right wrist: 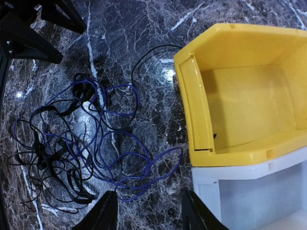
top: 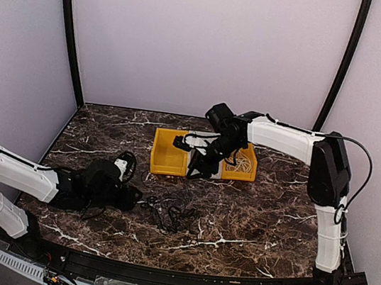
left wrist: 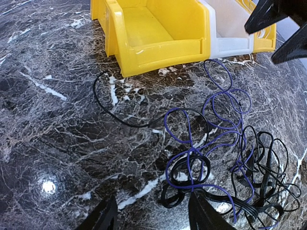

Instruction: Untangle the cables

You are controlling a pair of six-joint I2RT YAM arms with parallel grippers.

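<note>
The cables (top: 169, 212) lie tangled on the marble table between the arms. In the left wrist view a thin purple cable (left wrist: 191, 149) loops through a flat black cable (left wrist: 259, 207), and a thin black cable (left wrist: 120, 120) trails off toward the bins. The right wrist view shows the same purple loops (right wrist: 180, 155) and black bundle (right wrist: 53, 163). A white cable (top: 241, 166) lies in the right yellow bin. My left gripper (left wrist: 153, 218) is open just left of the tangle, holding nothing. My right gripper (right wrist: 151, 215) hovers open over the table in front of the bins, empty.
A yellow bin (top: 163, 154) stands at the table's middle, a white bin (right wrist: 249, 191) beside it, and a second yellow bin (top: 252, 155) to the right. The right arm (top: 284, 138) reaches over the bins. Curved black posts and lilac walls enclose the table.
</note>
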